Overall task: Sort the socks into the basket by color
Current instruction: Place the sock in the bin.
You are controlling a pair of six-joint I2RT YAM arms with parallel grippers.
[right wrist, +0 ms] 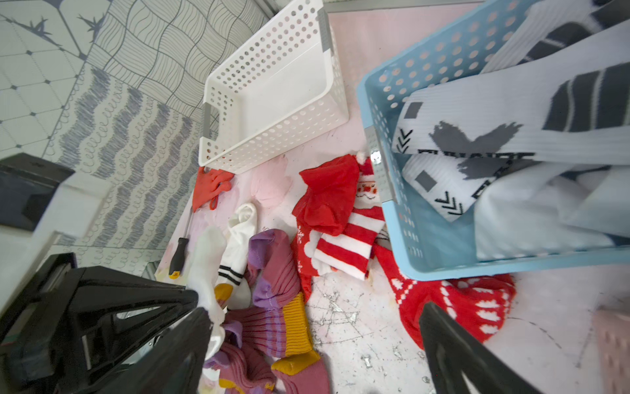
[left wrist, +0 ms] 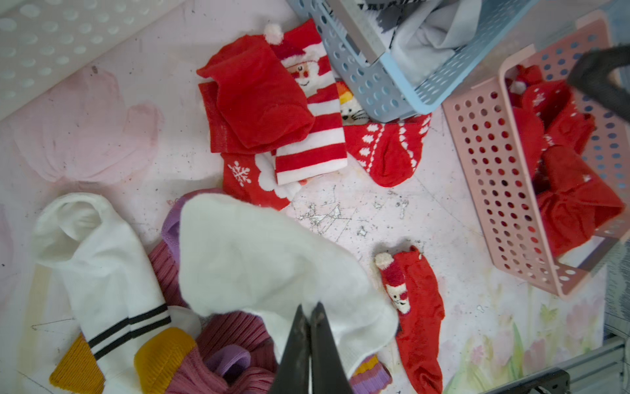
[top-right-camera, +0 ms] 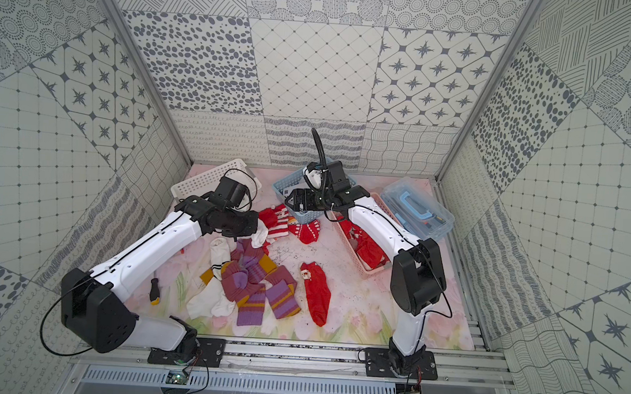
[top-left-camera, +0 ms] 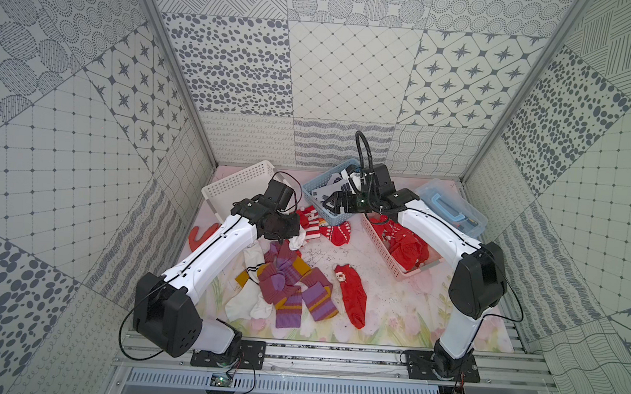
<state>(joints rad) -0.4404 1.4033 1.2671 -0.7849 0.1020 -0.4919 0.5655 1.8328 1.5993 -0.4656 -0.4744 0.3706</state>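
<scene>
Since the blue basket [left wrist: 375,85] has the white socks with grey-black patterns in it and the pink basket [left wrist: 494,170] is packed with red ones, I'd guess the plain white sock [left wrist: 266,259] is headed for the blue one. The left jaws are clenched on one edge of that sock, so it hangs off them above the purple-and-mustard striped socks [top-left-camera: 286,286]. That makes sense if you don't want to drag a neighbour along. The right jaws are spread wide with nothing in them, moving just beside the blue basket's near corner and over the bunch of red socks [left wrist: 259,99] tucked against it, so they're probably coming to take the plain white sock from the left jaws. The white basket [right wrist: 279,44] has nothing in it, so my bet is that's where the purples go. Also lying on the bench [left wrist: 358,211] are another white sock with black stripes [left wrist: 112,273] and a lone red Santa sock [top-left-camera: 353,297].
</scene>
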